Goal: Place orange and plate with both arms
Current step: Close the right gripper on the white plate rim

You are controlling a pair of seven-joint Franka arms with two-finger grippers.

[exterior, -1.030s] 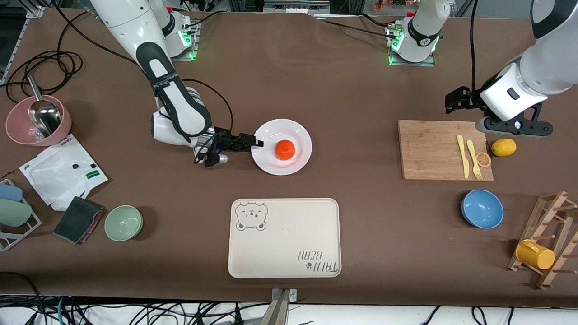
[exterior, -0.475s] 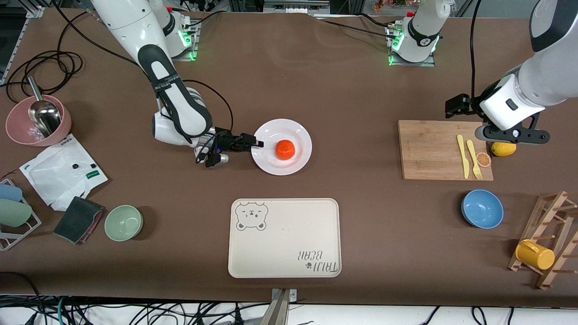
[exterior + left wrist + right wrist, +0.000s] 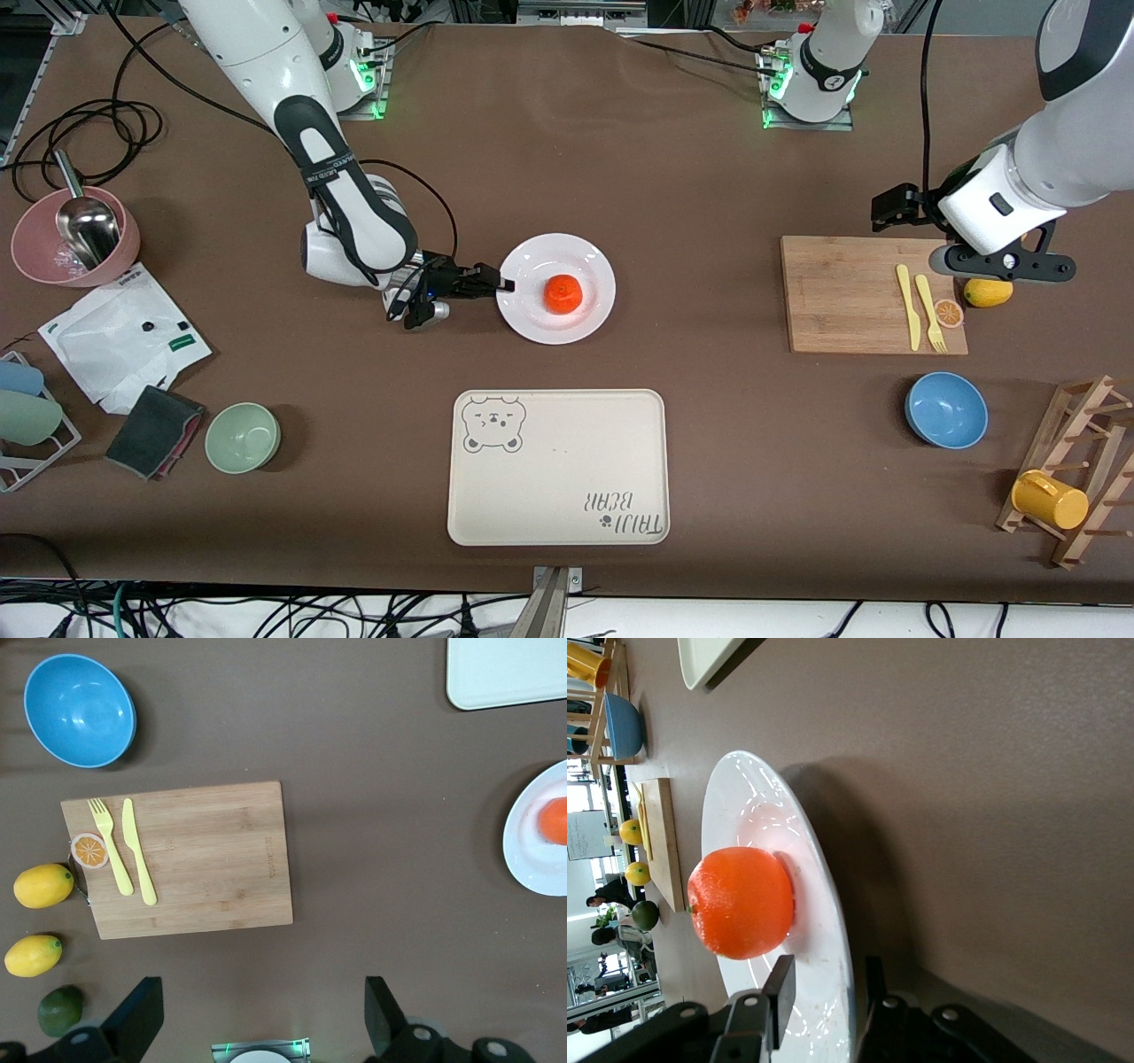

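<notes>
The orange (image 3: 562, 293) sits in the middle of the white plate (image 3: 532, 319), which lies mid-table, farther from the front camera than the bear tray. My right gripper (image 3: 507, 284) is low at the plate's edge on the right arm's side. In the right wrist view its fingers (image 3: 780, 983) straddle the plate (image 3: 744, 797) rim, one above and one below, with a gap showing; the orange (image 3: 741, 902) is just past them. My left gripper (image 3: 890, 206) hangs open and empty, high over the table by the cutting board. The left wrist view catches the plate (image 3: 523, 859) and orange (image 3: 554, 821) at its edge.
A cutting board (image 3: 873, 294) carries a yellow knife, fork and orange slice, with a lemon (image 3: 988, 291) beside it. A blue bowl (image 3: 946, 409), the bear tray (image 3: 558, 465), a green bowl (image 3: 243, 437), a pink bowl with scoop (image 3: 75, 235) and a rack with a yellow cup (image 3: 1050, 499) surround the middle.
The right gripper's fingers have narrowed around the plate's rim, and the plate has shifted slightly toward the left arm's end. The left arm drifted a little over the board's corner, then held.
</notes>
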